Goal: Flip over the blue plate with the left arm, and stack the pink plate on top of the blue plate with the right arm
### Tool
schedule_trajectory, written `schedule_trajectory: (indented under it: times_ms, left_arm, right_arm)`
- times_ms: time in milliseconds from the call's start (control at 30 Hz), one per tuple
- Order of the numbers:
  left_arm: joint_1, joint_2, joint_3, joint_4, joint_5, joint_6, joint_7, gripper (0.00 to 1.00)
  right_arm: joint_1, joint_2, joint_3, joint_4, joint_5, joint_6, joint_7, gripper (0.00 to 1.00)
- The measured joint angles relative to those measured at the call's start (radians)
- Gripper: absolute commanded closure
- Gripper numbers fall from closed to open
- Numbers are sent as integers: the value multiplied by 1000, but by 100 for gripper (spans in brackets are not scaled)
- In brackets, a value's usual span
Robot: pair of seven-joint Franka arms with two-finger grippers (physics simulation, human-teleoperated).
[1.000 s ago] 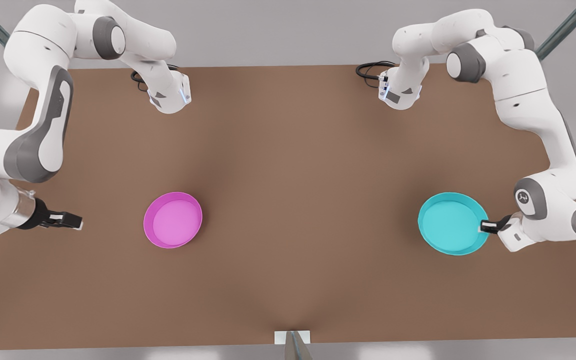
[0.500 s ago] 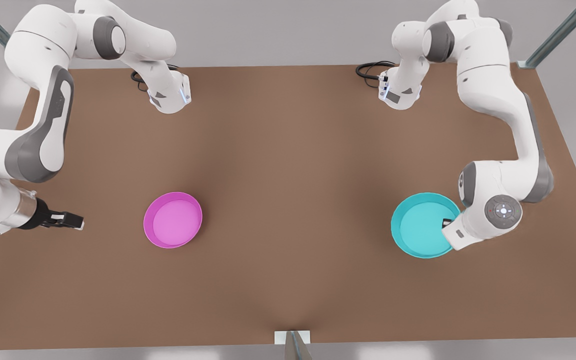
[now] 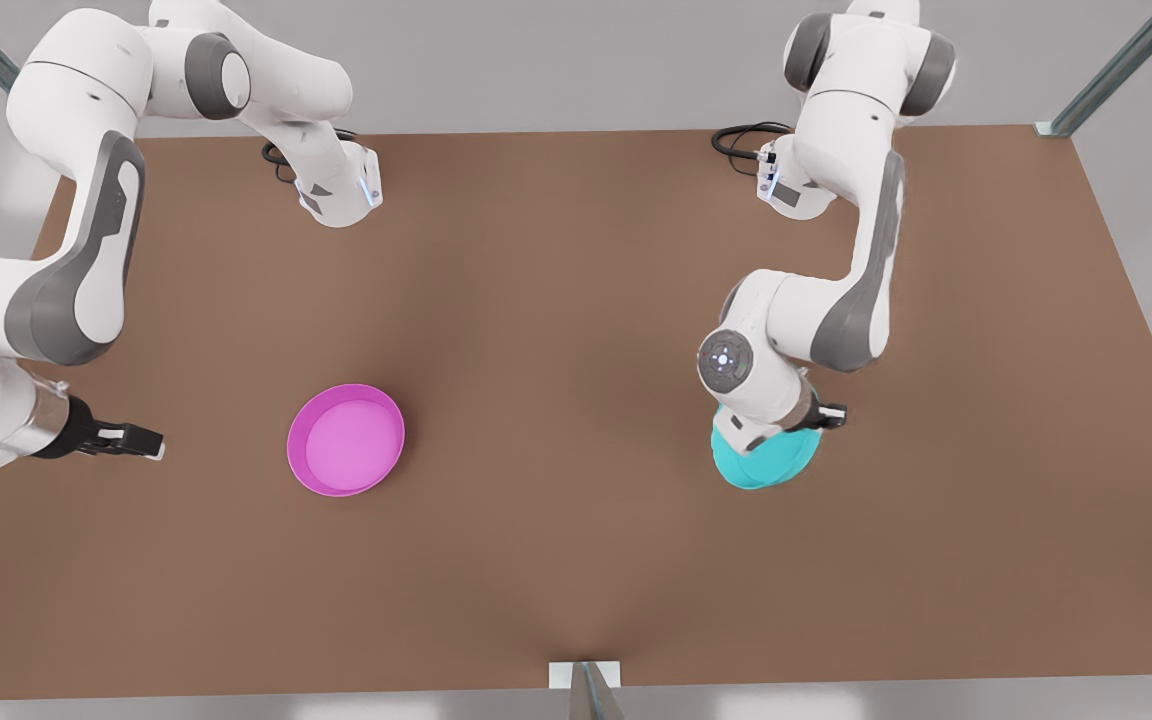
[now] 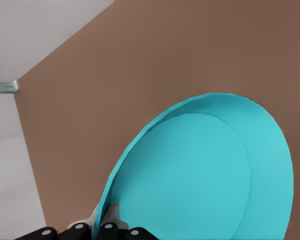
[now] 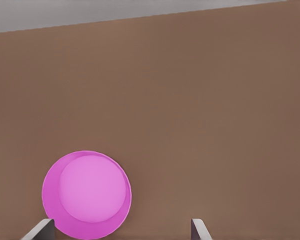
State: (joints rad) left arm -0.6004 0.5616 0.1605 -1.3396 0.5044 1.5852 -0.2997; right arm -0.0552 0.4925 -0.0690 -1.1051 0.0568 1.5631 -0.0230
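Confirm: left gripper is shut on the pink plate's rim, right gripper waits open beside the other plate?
Not quite. The left gripper is shut on the blue plate, not the pink one; the left wrist view shows it. The right gripper does wait open beside the pink plate.

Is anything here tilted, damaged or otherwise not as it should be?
Only the blue plate stands out: the left tool grips its rim and holds it tilted, mid-flip, as the task asks. The pink plate lies flat, rim up, undamaged. The right tool waits open beside it.
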Motion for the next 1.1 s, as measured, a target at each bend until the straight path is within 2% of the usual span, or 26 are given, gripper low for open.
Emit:
schedule_trajectory:
  times_ms: [267, 600, 733, 1100]
  left_arm:
    - [-209, 63, -2, -9, 217, -87, -145, 79]
    - [-376, 132, -2, -32, 439, -268, -281, 79]
    - [-464, 203, -2, -32, 509, -331, -394, 79]
    - [-561, 327, -7, -20, 775, -290, -529, 79]
  right_arm:
    - [0, 0, 0, -1, 0, 0, 0, 0]
    - [2, 0, 0, -1, 0, 0, 2, 0]
    - [2, 0, 0, 0, 0, 0, 1, 0]
    - [0, 0, 0, 0, 0, 0, 2, 0]
